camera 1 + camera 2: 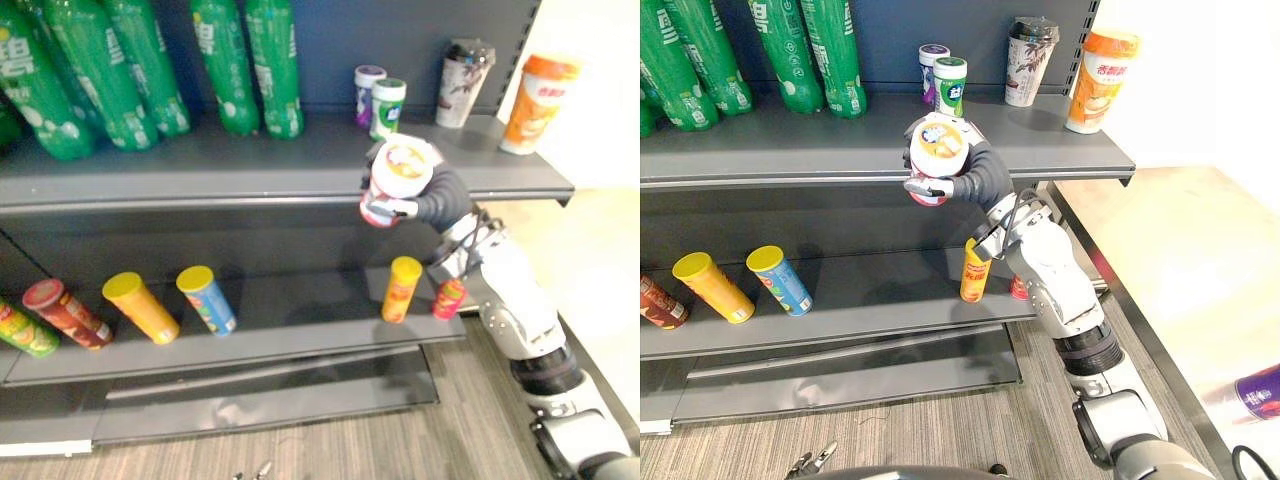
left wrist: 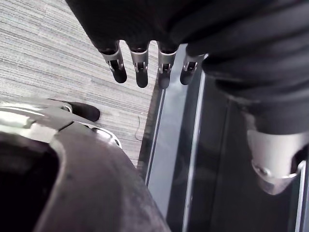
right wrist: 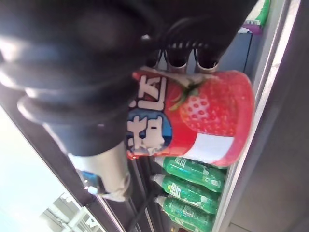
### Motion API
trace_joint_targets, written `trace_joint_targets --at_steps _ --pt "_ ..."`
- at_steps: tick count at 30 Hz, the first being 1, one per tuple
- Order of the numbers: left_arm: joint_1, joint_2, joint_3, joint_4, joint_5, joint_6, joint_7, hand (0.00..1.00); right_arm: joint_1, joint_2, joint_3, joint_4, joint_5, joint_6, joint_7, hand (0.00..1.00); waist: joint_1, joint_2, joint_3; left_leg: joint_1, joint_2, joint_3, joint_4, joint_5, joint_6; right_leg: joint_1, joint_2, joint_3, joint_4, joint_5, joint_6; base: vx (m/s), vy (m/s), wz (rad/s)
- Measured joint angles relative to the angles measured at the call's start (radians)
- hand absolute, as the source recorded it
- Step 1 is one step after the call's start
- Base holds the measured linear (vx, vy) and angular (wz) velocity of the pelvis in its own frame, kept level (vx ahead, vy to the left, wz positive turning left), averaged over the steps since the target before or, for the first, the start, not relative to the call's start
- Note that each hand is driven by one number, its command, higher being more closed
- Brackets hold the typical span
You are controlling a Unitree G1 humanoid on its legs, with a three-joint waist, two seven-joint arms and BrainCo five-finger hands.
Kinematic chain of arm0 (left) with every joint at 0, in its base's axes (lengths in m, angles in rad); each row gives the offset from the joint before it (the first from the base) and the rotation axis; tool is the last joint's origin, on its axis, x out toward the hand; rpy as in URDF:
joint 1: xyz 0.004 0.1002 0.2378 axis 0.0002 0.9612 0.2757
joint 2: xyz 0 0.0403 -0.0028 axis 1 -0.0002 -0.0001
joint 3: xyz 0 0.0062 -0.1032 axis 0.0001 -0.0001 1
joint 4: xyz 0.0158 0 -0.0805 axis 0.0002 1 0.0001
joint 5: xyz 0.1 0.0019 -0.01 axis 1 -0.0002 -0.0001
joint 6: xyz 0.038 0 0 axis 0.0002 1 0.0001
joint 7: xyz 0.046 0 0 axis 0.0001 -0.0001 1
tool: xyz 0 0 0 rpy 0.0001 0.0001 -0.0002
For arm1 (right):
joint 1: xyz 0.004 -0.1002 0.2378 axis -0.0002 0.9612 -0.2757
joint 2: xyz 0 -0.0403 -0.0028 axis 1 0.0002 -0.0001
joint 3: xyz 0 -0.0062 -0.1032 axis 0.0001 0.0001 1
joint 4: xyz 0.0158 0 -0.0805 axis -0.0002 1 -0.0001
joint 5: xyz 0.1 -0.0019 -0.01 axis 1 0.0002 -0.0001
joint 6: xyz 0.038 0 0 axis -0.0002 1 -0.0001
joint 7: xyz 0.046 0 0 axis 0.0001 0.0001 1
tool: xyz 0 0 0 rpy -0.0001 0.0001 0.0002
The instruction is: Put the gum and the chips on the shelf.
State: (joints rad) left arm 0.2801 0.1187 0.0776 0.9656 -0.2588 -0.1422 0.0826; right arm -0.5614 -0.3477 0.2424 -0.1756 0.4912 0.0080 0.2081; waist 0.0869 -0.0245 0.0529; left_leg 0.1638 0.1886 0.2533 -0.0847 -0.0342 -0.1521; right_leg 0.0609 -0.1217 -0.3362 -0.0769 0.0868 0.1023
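My right hand [image 1: 432, 203] is shut on a red-and-white gum tub [image 1: 400, 170] with a white lid and a strawberry print [image 3: 207, 113]. It holds the tub at the front edge of the upper grey shelf [image 1: 250, 165], lid facing me. Two small gum bottles, purple [image 1: 368, 93] and green [image 1: 387, 107], stand at the back of that shelf. Chip cans stand on the lower shelf [image 1: 300, 335]: yellow [image 1: 140, 307], blue [image 1: 207, 298], red [image 1: 65, 312]. An orange-yellow can [image 1: 402, 289] stands upright below my hand. My left hand [image 2: 141, 63] hangs open over the floor.
Several green bottles [image 1: 150, 60] fill the upper shelf's left half. A dark cup [image 1: 463, 80] and an orange cup [image 1: 537, 102] stand at its right end. A small red can [image 1: 449, 298] sits by my forearm. A green can [image 1: 25, 330] stands at the far left.
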Motion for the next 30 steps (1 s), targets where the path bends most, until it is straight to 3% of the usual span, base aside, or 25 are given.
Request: trace_joint_targets --at_steps 5,10,18,27,30 --pt "0.000 -0.008 0.009 0.001 -0.010 -0.001 -0.004 0.00 0.000 -0.002 -0.002 0.103 0.001 -0.024 -0.001 1.00 0.003 0.009 0.004 -0.008 0.003 -0.019 0.008 0.000 -0.001 0.019 0.006 -0.022 -0.029 0.011 0.000 0.00 -0.004 0.10" --pt "0.001 -0.018 0.033 0.001 -0.014 -0.002 -0.022 0.00 -0.006 -0.021 -0.066 0.164 0.000 -0.084 -0.025 1.00 0.010 0.014 0.007 -0.035 0.002 -0.052 0.023 0.000 0.000 0.020 0.001 -0.057 -0.029 0.011 -0.001 -0.01 0.005 0.16" --pt "0.013 -0.020 0.044 0.000 -0.014 -0.001 -0.036 0.00 -0.090 -0.070 -0.082 0.192 0.029 -0.085 -0.048 1.00 0.007 0.015 0.007 -0.036 0.000 -0.069 0.025 0.000 0.001 0.031 -0.004 -0.071 -0.030 0.011 0.000 0.01 0.015 0.06" --pt "0.013 -0.020 0.044 -0.002 -0.012 0.002 -0.043 0.00 -0.125 -0.071 -0.119 0.199 0.034 -0.080 -0.061 1.00 0.028 0.014 0.008 -0.038 -0.002 -0.075 0.021 0.004 0.003 0.033 -0.005 -0.078 -0.030 0.011 0.000 0.00 0.004 0.01" --pt "0.018 -0.020 0.040 -0.012 -0.012 0.013 -0.043 0.00 -0.169 -0.071 -0.115 0.290 0.027 -0.069 -0.074 1.00 0.029 0.014 0.009 -0.038 -0.003 -0.078 0.018 0.007 0.004 0.033 -0.006 -0.081 -0.030 0.011 0.000 0.00 0.008 0.02"
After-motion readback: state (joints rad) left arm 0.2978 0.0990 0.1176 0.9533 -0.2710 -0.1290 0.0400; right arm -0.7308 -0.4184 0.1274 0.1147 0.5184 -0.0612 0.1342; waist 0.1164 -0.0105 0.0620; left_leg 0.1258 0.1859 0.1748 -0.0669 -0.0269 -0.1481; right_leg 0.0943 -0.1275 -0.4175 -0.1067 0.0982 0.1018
